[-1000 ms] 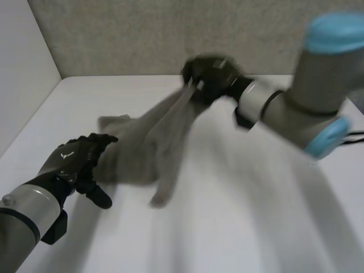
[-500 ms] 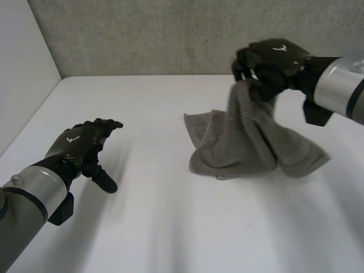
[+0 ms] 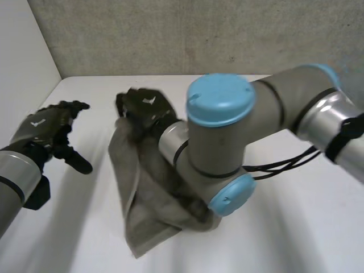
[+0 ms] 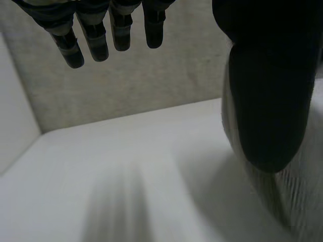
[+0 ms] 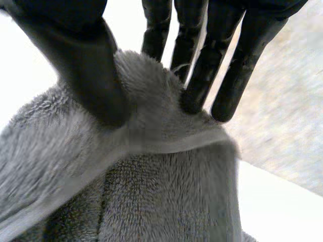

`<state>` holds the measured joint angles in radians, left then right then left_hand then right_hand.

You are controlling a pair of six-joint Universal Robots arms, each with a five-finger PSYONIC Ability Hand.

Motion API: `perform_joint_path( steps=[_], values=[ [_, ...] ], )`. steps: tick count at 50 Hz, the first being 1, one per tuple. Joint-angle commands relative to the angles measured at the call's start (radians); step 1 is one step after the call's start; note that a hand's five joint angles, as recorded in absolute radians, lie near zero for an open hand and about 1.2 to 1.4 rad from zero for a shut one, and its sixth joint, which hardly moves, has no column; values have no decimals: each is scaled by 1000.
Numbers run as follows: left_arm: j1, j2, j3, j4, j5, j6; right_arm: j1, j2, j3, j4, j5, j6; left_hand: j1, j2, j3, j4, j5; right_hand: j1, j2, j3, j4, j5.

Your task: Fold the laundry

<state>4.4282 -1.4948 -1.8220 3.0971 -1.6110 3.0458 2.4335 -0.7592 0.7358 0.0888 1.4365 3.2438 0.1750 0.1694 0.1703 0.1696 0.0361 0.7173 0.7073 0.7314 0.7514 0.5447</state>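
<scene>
A grey towel (image 3: pixel 149 213) hangs rumpled from my right hand (image 3: pixel 143 108) down onto the white table (image 3: pixel 296 239), left of the middle. The right arm reaches across the table to get there. In the right wrist view the thumb (image 5: pixel 93 70) and nearly straight fingers (image 5: pixel 202 80) pinch a raised fold at the towel's hemmed edge (image 5: pixel 151 191). My left hand (image 3: pixel 50 126) hovers apart from the towel, near the table's left side, with relaxed fingers and nothing in it. In the left wrist view its fingers (image 4: pixel 93 38) are straight, and the towel (image 4: pixel 305 201) lies beside its thumb.
A grey back wall (image 3: pixel 170 34) and a white side wall (image 3: pixel 23 57) close in the table's far left corner. My right arm's big elbow (image 3: pixel 222 136) stands over the table's middle.
My right arm has swung the towel from the table's right side across to the left, and its fingers have loosened. My left hand has drawn back to the left.
</scene>
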Motion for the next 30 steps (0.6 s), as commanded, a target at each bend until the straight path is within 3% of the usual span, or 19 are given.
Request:
perform_joint_path(
  steps=[1, 4, 10, 14, 25, 30],
  values=[
    [10, 7, 9, -2, -46, 1, 2, 46, -122, 138, -77, 33, 3, 9, 8, 9, -32, -543, -533, -557, -577, -545],
    [8, 5, 7, -3, -46, 1, -34, -5, -125, 170, -79, 39, 3, 9, 8, 9, -32, -543, -533, -557, -577, -545],
    [0, -5, -8, -8, -43, 2, -220, -153, -35, 177, -99, 22, 3, 9, 8, 9, -32, -543, -533, -557, -577, -545],
    [3, -13, -29, -8, -43, 1, -304, -186, -9, 189, -114, -56, 3, 9, 8, 9, -32, -543, -533, -557, -577, -545],
    [13, -127, -118, -3, -40, -16, -314, -189, 157, 348, -189, -376, 6, 12, 11, 12, -29, -518, -508, -532, -552, -520],
    [8, -185, -120, -2, -38, -85, -297, -190, 255, 338, -192, -414, 15, 21, 20, 20, -21, -477, -467, -491, -511, -479]
  ],
)
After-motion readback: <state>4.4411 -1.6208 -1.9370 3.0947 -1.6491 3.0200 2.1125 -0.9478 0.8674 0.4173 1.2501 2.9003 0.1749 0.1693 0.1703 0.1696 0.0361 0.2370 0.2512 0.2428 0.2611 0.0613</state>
